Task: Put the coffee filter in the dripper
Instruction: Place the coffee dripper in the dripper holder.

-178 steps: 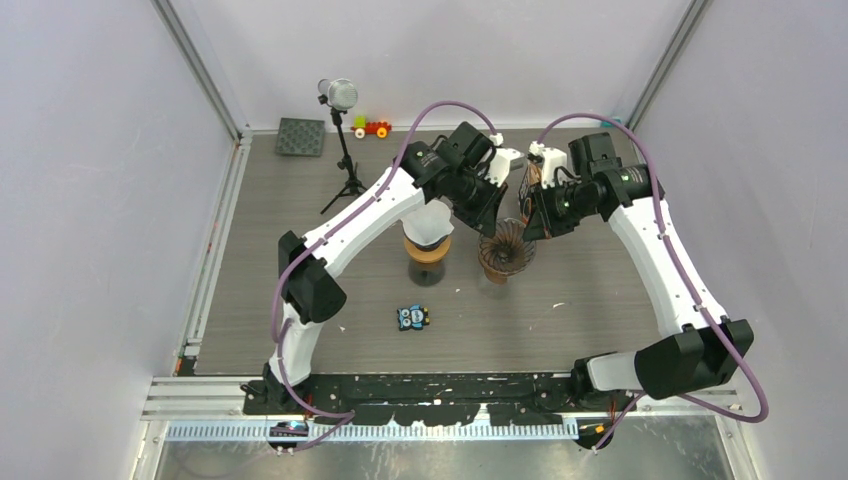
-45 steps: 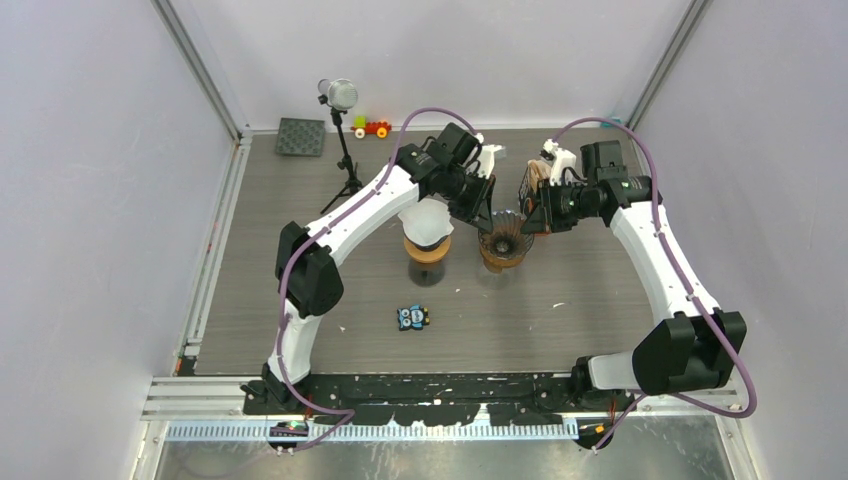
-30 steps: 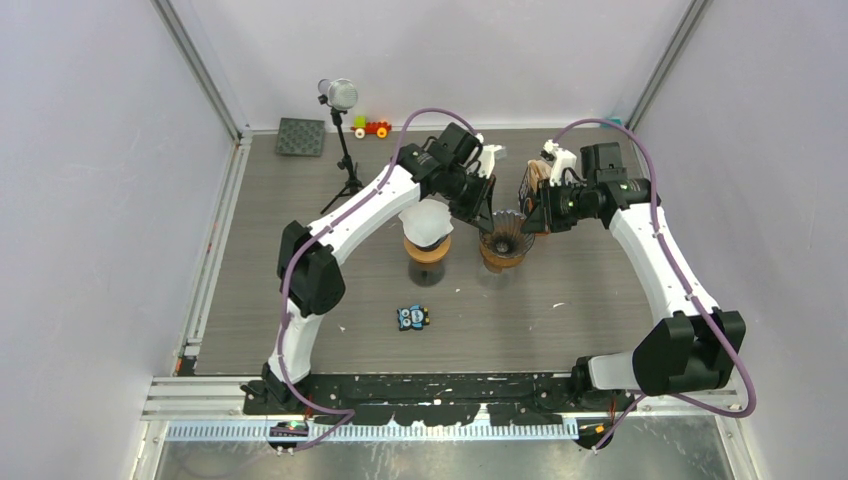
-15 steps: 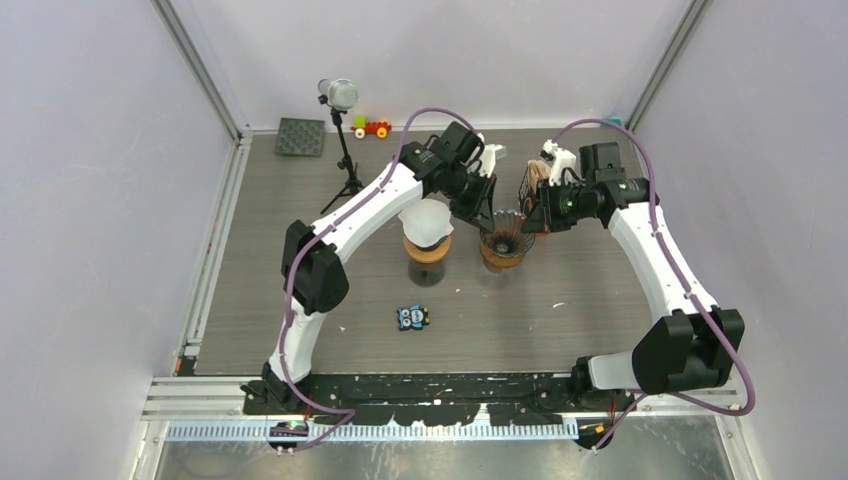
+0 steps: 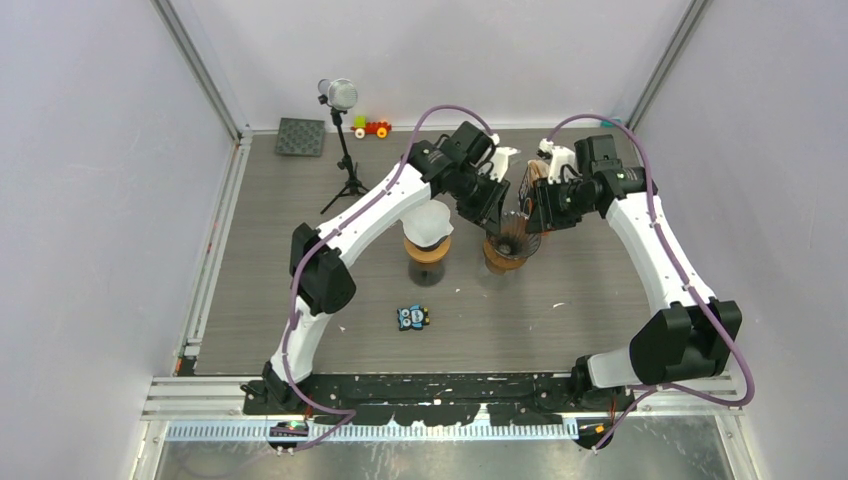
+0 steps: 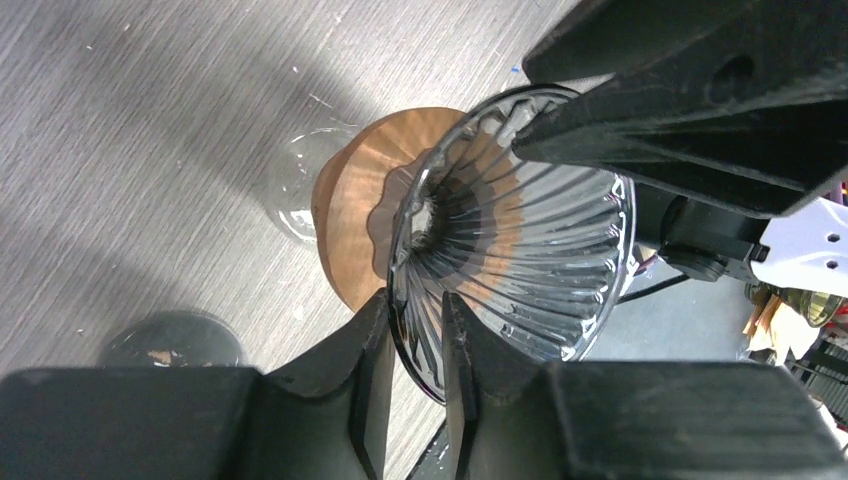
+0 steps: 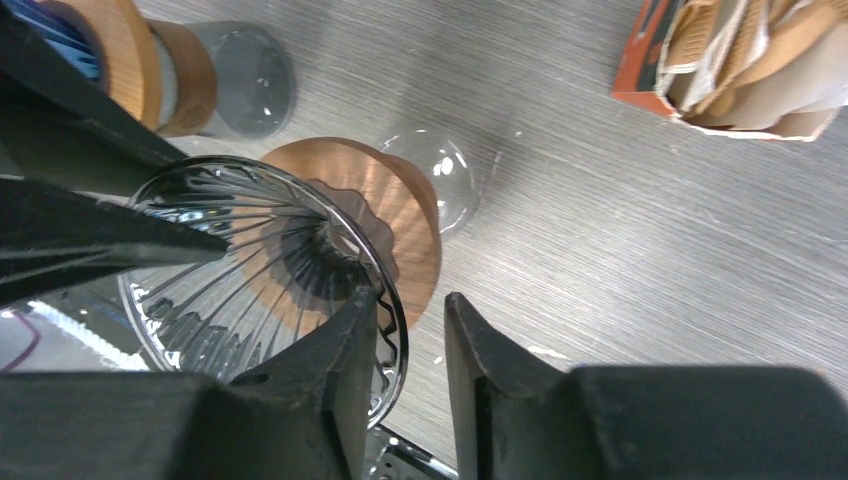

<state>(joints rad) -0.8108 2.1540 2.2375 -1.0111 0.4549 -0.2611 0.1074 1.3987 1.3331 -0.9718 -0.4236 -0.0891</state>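
The glass ribbed dripper point(image 5: 510, 243) stands on its round wooden base point(image 6: 350, 230) mid-table, with no paper in its cone. My left gripper point(image 6: 415, 340) straddles its rim with the jaws slightly apart, one finger inside the cone point(image 6: 462, 345) and one outside. My right gripper point(image 7: 410, 330) is open at the opposite rim, its left finger point(image 7: 355, 335) against the glass and bare table showing in the gap. In the top view, the left gripper point(image 5: 490, 208) and right gripper point(image 5: 531, 215) flank the dripper. Brown coffee filters point(image 7: 740, 50) stand in an orange box behind.
Left of the dripper is a wood-collared vessel point(image 5: 427, 248) topped by a white cone point(image 5: 427, 222). A small blue toy point(image 5: 411, 318) lies nearer the front. A microphone on a tripod point(image 5: 342, 140), a dark square mat point(image 5: 301, 137) and a toy car point(image 5: 372, 128) are at the back left.
Both grippers' jaws have parted around the dripper's rim. The left arm has shifted a little to the right, and the dripper sits slightly further right.
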